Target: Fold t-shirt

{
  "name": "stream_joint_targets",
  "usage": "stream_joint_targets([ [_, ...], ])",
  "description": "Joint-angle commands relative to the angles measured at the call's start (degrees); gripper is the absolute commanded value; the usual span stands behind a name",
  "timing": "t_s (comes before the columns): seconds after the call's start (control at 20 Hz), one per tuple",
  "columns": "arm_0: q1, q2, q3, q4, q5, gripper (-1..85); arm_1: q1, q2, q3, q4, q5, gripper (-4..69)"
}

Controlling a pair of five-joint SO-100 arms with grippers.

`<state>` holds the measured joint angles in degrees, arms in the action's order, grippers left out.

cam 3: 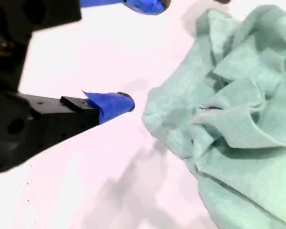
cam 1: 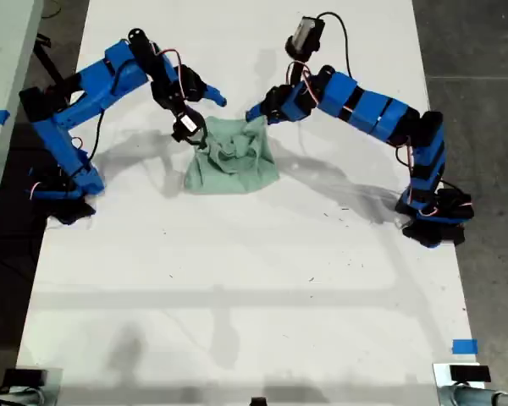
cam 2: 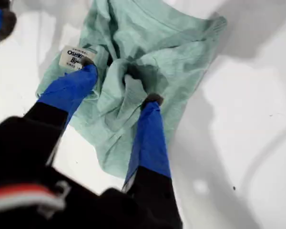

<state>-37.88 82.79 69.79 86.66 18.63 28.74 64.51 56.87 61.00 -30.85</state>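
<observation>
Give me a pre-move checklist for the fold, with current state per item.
1. T-shirt flat: not ok, it lies crumpled in a heap.
2. My first gripper on cloth: ok, both fingertips are on the shirt with a ridge between them.
3. First grip closed: not ok, the jaws are apart.
4. My second gripper on cloth: not ok, it is open beside the shirt's edge, not touching.
5. Sleeves and hem located: cannot tell, they are lost in the folds.
6. Room to spread: ok, bare table shows around the shirt.
</observation>
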Motion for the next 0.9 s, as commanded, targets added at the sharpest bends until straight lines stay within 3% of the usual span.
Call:
stream_joint_targets([
  [0.0, -2.46, 12.39, 10.02, -6.33, 0.70, 33.5, 1.76, 7.82, 1.23, 0.88, -1.23, 21.8],
  [0.1, -2.90, 18.28, 18.28, -9.32, 0.70, 29.2, 2.90, 11.34, 5.80, 1.41, -1.67, 20.8],
  [0.2, -3.16, 24.17, 26.72, -11.69, 0.18, 17.2, 4.13, 15.91, 12.13, 2.29, -2.29, 19.7],
  [0.25, -3.60, 26.98, 30.50, -11.69, -0.53, 8.7, 4.48, 18.81, 15.82, 2.64, -2.90, 15.9],
  [0.3, -3.96, 30.15, 34.45, -12.13, -0.62, 6.5, 4.75, 22.24, 19.95, 2.72, -3.08, 10.0],
  [0.35, -4.04, 33.40, 37.97, -12.22, -0.79, 5.7, 4.83, 26.19, 23.99, 2.64, -3.60, 2.9],
  [0.6, -1.41, 55.02, 56.51, -12.57, -2.11, 0.0, 3.52, 43.24, 43.07, 4.31, -0.79, -1.1],
  [0.85, 4.75, 88.86, 80.95, -11.69, -8.09, 0.0, -1.23, 68.73, 69.87, 0.97, 6.94, -1.1],
])
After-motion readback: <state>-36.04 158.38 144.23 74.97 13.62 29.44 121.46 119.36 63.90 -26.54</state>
